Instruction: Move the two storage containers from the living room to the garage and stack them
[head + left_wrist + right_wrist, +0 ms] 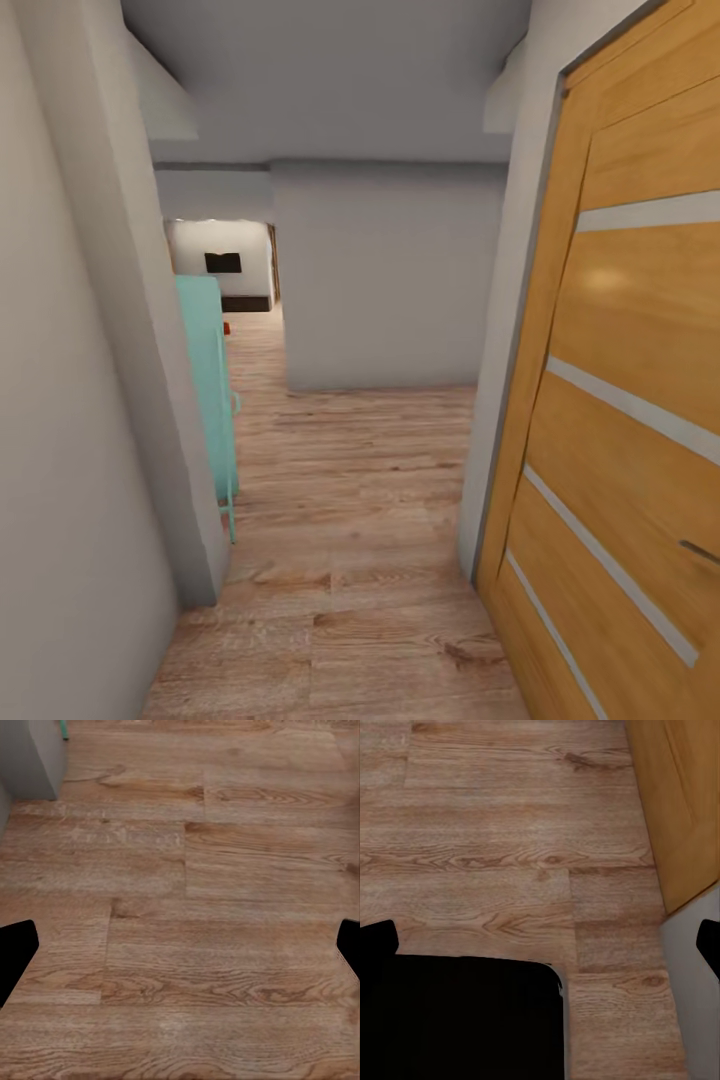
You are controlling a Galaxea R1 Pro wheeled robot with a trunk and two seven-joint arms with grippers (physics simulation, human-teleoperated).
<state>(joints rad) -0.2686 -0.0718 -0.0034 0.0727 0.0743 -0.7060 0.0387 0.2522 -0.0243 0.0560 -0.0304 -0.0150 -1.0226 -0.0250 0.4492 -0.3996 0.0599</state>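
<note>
Wood planks [350, 520] run ahead of me down a narrow hallway, and I take it I am driving toward the living room, since neither gripper carries a bin. Close on my right an oak door [640, 400] with pale inlaid strips stands shut; its lower edge and the grey jamb beside it also show in the right wrist view, so I judge that side tight and would steer a little left. On the left a white wall corner [150, 400] juts in, with a mint-green cabinet [210, 390] tucked behind it. Far down the passage, on the floor near a dark cabinet [245, 302], sits a small red speck [228, 327]; it may be one of the bins, though it is too small to tell. The left gripper [180, 952] points down at bare planks with its jaws spread wide and nothing between them. The right gripper [540, 941] is likewise spread and empty, hanging over the floor beside a black part of the robot [457, 1016]. Both arms seem tucked low for travel.
</note>
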